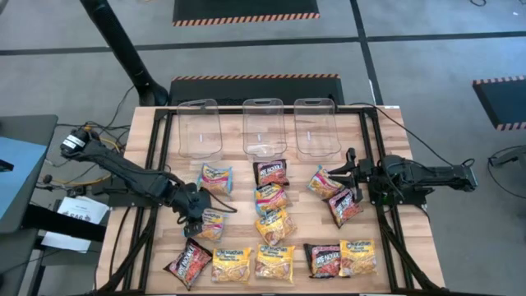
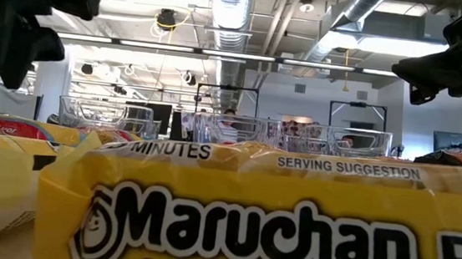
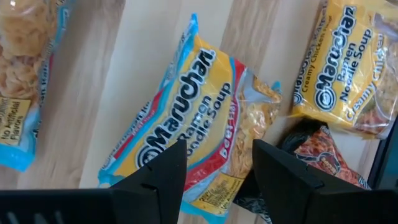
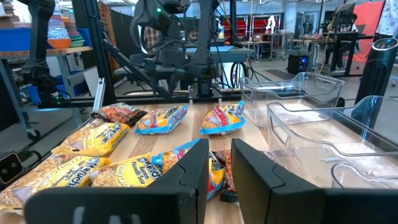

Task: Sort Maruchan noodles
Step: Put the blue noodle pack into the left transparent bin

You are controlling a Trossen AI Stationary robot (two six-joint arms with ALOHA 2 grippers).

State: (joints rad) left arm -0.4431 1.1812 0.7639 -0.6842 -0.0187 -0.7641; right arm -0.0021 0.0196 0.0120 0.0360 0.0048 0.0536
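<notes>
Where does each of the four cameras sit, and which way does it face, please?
High: overhead, straight down on table, bins, both arms.
Low: table height, behind a yellow packet, facing the room; arms at top corners.
Left wrist: above a blue packet, open left gripper showing.
Right wrist: across the table, right gripper showing.
Shared: high and right wrist both show the bins.

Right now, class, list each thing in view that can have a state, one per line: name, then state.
Left pincer: open, above a blue-edged packet, not gripping.
Right pincer: parked at the table's right side, holding nothing.
Three clear bins: upright, empty.
Noodle packets: sealed, lying flat on the table, none in a bin.
</notes>
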